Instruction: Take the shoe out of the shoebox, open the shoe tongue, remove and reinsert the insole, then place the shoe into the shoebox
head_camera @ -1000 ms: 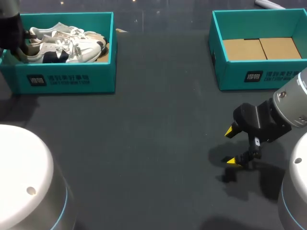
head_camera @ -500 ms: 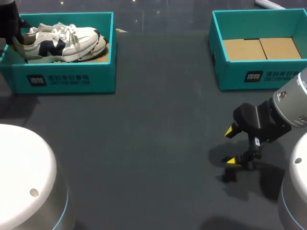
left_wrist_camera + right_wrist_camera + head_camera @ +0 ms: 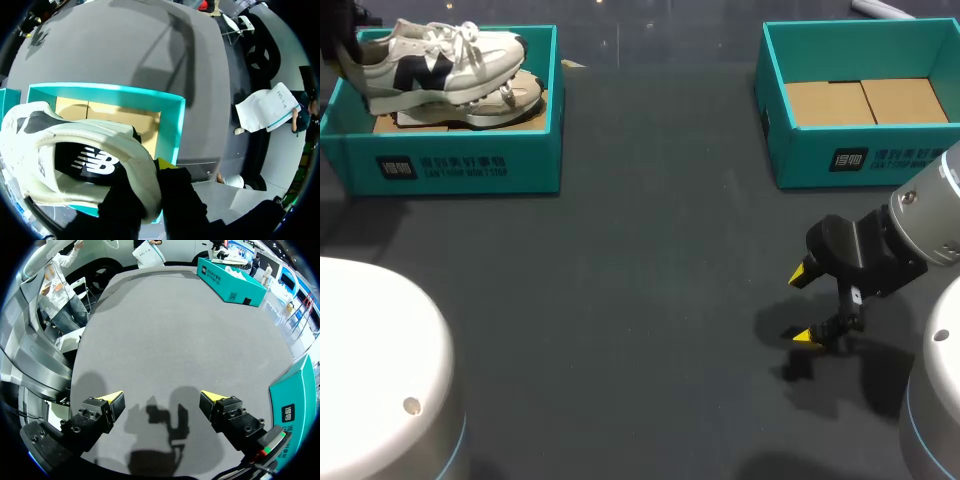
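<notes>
While my left tool (image 3: 155, 172) clamps the shoe (image 3: 445, 68) by its heel just above the shoebox (image 3: 455, 165), my right tool (image 3: 805, 305) hovers over the table (image 3: 640, 300), fingers apart. Taking-out is under way; next, I judge, carry it clear and set it down.

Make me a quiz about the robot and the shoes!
1. True or false: the right claw holds a shoe.
2. What grips the upper shoe by its heel? A) a hand B) the left claw C) nothing
3. Fill in: the right box holds only ____.
Key: 1 false, the right claw is open and empty. 2 B. 3 cardboard.
</notes>
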### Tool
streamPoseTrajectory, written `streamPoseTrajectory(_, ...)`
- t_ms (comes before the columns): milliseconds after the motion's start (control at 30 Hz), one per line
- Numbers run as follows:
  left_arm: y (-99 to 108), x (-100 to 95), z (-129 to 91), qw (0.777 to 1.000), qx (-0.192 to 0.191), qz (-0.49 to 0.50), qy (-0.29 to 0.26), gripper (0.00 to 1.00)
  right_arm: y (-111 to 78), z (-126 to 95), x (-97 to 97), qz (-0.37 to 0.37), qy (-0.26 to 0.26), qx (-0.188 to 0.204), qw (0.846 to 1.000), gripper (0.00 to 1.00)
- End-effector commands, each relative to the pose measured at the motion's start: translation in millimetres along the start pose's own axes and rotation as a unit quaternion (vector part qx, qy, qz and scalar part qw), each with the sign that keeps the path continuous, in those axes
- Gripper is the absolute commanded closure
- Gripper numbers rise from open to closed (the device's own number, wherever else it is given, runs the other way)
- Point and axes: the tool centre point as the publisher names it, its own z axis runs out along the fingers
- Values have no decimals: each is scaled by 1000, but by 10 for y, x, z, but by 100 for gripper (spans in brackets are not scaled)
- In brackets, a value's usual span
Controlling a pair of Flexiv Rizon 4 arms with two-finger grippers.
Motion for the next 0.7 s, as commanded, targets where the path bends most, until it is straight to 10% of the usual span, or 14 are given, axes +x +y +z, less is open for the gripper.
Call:
streamPoseTrajectory(33,-113,39,-351,1000,-6,0,-1,100,3,-3,17,0,-1,1,1000,0)
streamPoseTrajectory(700,-871,-160,-1078,999,-22,-11,27,100,3,-3,17,0,-1,1,1000,0)
